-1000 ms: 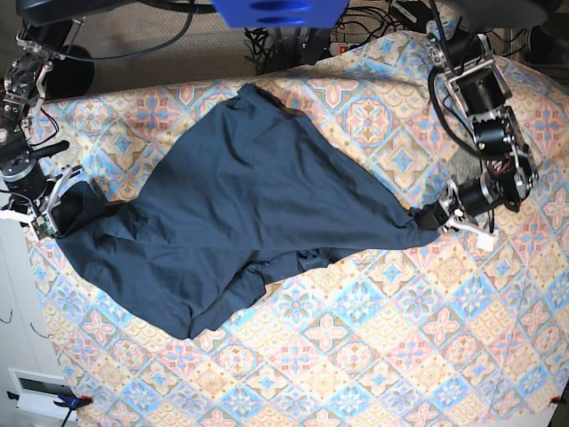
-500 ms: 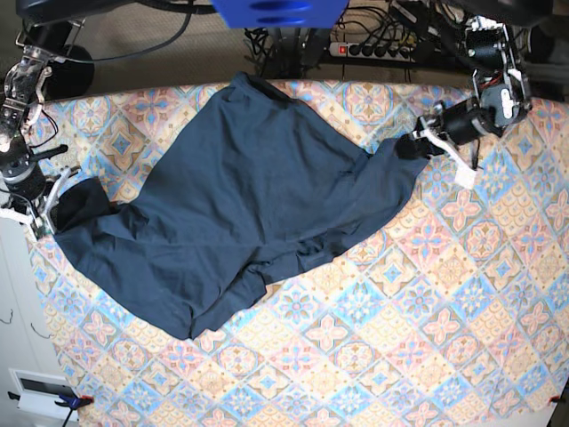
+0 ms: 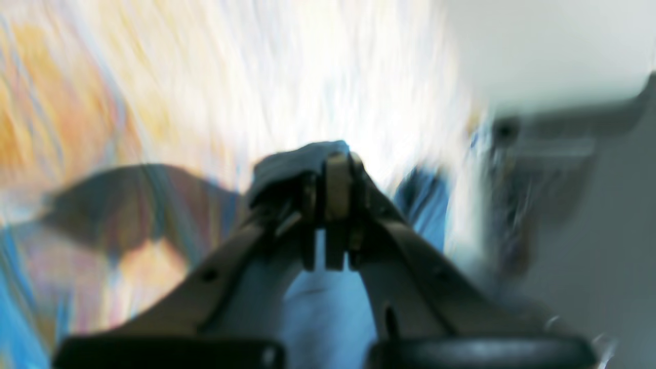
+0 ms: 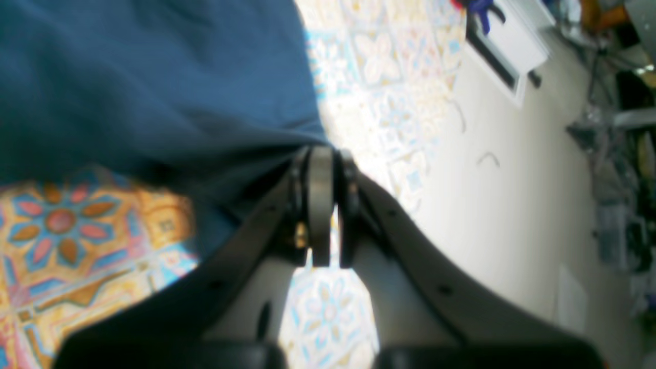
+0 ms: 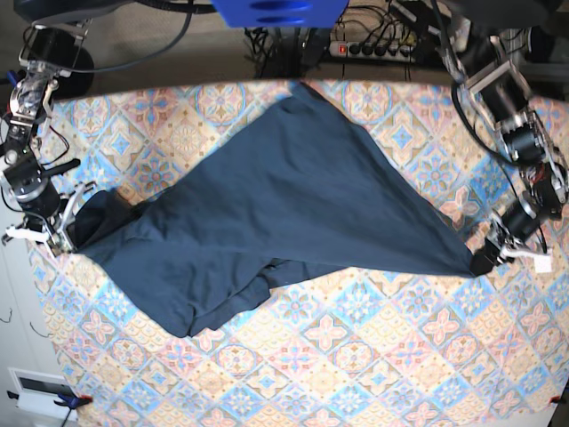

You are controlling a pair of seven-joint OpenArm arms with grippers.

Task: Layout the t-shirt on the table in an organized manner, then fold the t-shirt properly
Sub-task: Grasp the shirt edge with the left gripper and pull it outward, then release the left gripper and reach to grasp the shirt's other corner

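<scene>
The dark navy t-shirt [image 5: 276,205] lies stretched across the table [image 5: 356,356], pulled into a wide band from the left edge to the right side, with a point of cloth near the far edge. My left gripper [image 5: 487,256] is at the base view's right, shut on a corner of the t-shirt [image 3: 294,164]; the left wrist view is blurred. My right gripper [image 5: 64,233] is at the base view's left table edge, shut on the t-shirt's [image 4: 143,87] other end, its fingers [image 4: 320,205] pinching the cloth.
Patterned cloth [image 5: 373,374] covers the whole table. A power strip and cables [image 5: 373,49] lie beyond the left edge. A white box [image 5: 40,391] sits on the floor at the lower left. A blue object [image 5: 276,11] hangs over the top middle.
My left gripper swung from the far right corner down toward the near right, dragging the t-shirt's corner with it and stretching the cloth out. The right gripper held its place at the left edge.
</scene>
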